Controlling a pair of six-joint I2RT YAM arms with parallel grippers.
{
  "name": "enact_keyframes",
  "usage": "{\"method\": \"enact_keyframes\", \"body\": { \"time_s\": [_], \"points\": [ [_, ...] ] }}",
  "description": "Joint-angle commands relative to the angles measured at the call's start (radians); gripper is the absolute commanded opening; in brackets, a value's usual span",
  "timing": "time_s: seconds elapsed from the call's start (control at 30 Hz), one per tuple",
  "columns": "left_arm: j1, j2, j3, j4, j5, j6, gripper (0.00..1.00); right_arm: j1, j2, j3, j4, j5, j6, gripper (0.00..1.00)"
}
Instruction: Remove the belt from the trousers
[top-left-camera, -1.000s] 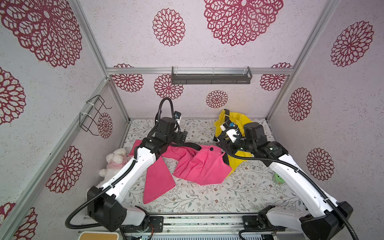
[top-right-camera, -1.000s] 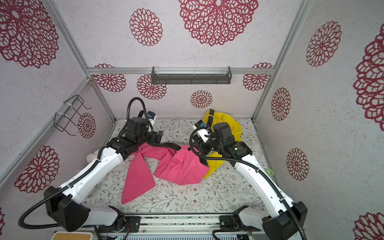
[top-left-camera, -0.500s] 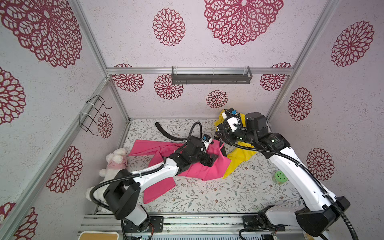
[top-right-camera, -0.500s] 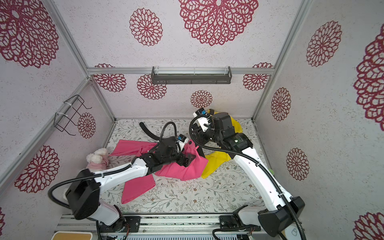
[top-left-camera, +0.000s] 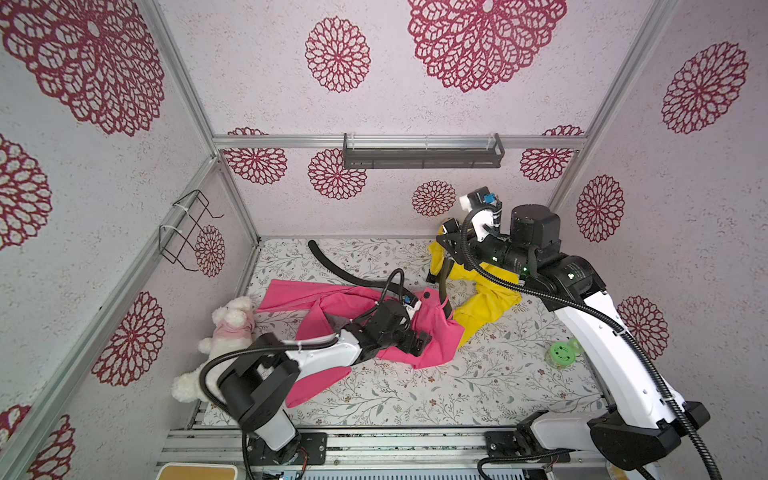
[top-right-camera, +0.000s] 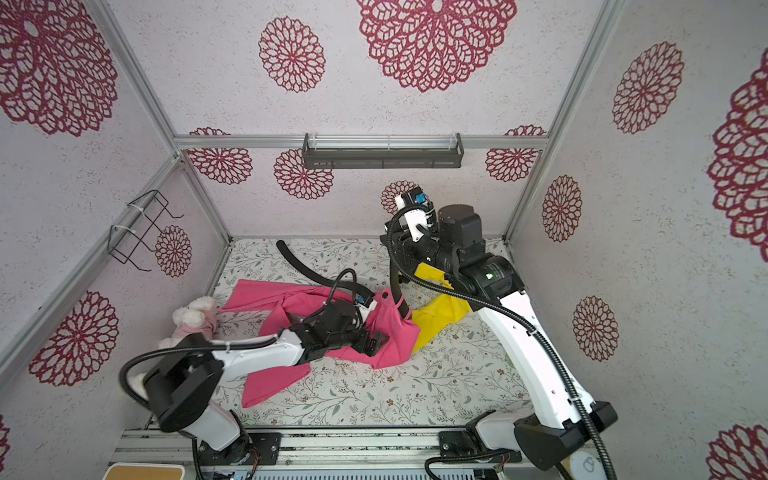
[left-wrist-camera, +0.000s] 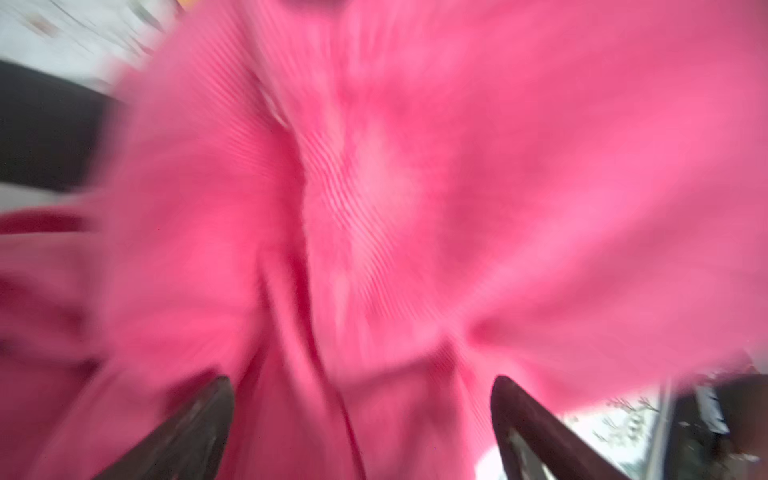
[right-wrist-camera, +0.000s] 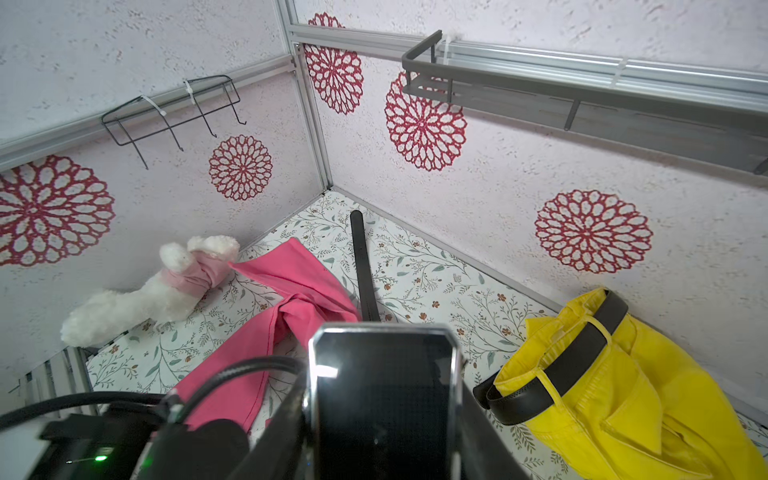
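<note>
Pink trousers (top-left-camera: 332, 303) (top-right-camera: 390, 328) lie crumpled in the middle of the floral table. A black belt (top-left-camera: 332, 266) (top-right-camera: 299, 266) runs from its tail at the back, across the pink waist, and up to my right gripper (top-left-camera: 448, 246) (top-right-camera: 400, 246). That gripper is raised at the back right, shut on the belt's buckle (right-wrist-camera: 382, 395). My left gripper (top-left-camera: 415, 341) (top-right-camera: 374, 340) (left-wrist-camera: 361, 386) is moving low over the pink cloth near the waist. It is open, its fingers (left-wrist-camera: 208, 415) wide apart with blurred pink fabric between them.
Yellow trousers (top-left-camera: 486, 299) (right-wrist-camera: 623, 395) with their own dark belt (right-wrist-camera: 573, 361) lie under the right arm. A white plush toy (top-left-camera: 226, 328) sits at the left wall, a green round object (top-left-camera: 561, 353) at the right. A wire rack (top-left-camera: 187, 232) and a shelf (top-left-camera: 419, 153) hang on the walls.
My left arm swung from the back left to the front of the trousers' waist. The right gripper rose and moved back with the buckle, lifting the strap and tugging the waist.
</note>
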Motion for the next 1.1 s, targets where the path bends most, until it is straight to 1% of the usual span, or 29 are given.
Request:
{"method": "enact_keyframes", "body": {
  "time_s": [0.0, 0.07, 0.1, 0.17, 0.23, 0.3, 0.37, 0.47, 0.5, 0.53, 0.63, 0.7, 0.73, 0.77, 0.8, 0.87, 0.9, 0.97, 1.07],
  "points": [
    [-0.014, -0.197, -0.048, 0.256, -0.087, -0.019, 0.97, 0.017, -0.026, -0.039, 0.127, -0.028, 0.075, 0.0],
    [-0.014, -0.228, -0.023, 0.261, -0.079, 0.004, 0.97, 0.034, -0.032, -0.067, 0.153, -0.026, 0.09, 0.0],
    [-0.014, -0.224, 0.002, 0.26, -0.05, 0.013, 0.97, 0.046, -0.033, -0.078, 0.164, -0.022, 0.096, 0.0],
    [-0.015, -0.195, 0.046, 0.261, -0.003, 0.022, 0.97, 0.07, -0.036, -0.093, 0.178, -0.007, 0.104, 0.0],
    [-0.016, -0.161, 0.07, 0.286, 0.014, 0.015, 0.97, 0.093, -0.044, -0.105, 0.194, 0.003, 0.115, 0.0],
    [-0.014, -0.124, 0.081, 0.338, 0.007, 0.011, 0.97, 0.116, -0.05, -0.114, 0.208, 0.006, 0.127, 0.0],
    [-0.013, -0.09, 0.104, 0.356, -0.025, 0.006, 0.97, 0.138, -0.054, -0.116, 0.208, 0.016, 0.133, 0.0],
    [-0.007, -0.044, 0.129, 0.375, -0.094, 0.003, 0.99, 0.166, -0.067, -0.126, 0.211, 0.033, 0.143, 0.0],
    [-0.003, -0.03, 0.131, 0.386, -0.115, -0.003, 0.97, 0.172, -0.072, -0.13, 0.209, 0.038, 0.147, 0.0],
    [0.006, -0.023, 0.129, 0.398, -0.121, -0.013, 0.92, 0.175, -0.078, -0.132, 0.209, 0.044, 0.151, 0.0],
    [0.041, -0.013, 0.102, 0.468, -0.067, -0.061, 0.62, 0.18, -0.089, -0.136, 0.193, 0.05, 0.156, 0.0],
    [0.05, -0.022, 0.083, 0.49, -0.013, -0.073, 0.33, 0.18, -0.09, -0.135, 0.153, 0.046, 0.148, 0.0],
    [0.049, -0.031, 0.076, 0.482, 0.016, -0.07, 0.24, 0.18, -0.088, -0.131, 0.124, 0.054, 0.135, 0.0],
    [0.049, -0.044, 0.066, 0.465, 0.057, -0.069, 0.14, 0.18, -0.093, -0.129, 0.094, 0.079, 0.117, 0.13],
    [0.049, -0.063, 0.045, 0.436, 0.084, -0.068, 0.01, 0.179, -0.102, -0.131, 0.06, 0.117, 0.095, 0.29],
    [0.043, -0.11, -0.022, 0.42, 0.111, -0.062, 0.0, 0.169, -0.136, -0.138, 0.015, 0.181, 0.063, 0.44],
    [0.041, -0.134, -0.065, 0.414, 0.123, -0.061, 0.0, 0.153, -0.155, -0.143, -0.001, 0.198, 0.053, 0.5],
    [0.038, -0.187, -0.141, 0.388, 0.125, -0.06, 0.0, 0.104, -0.188, -0.159, -0.017, 0.199, 0.046, 0.57],
    [0.036, -0.271, -0.257, 0.357, 0.128, -0.058, 0.0, 0.03, -0.201, -0.209, -0.026, 0.187, 0.049, 0.63]
  ]
}}
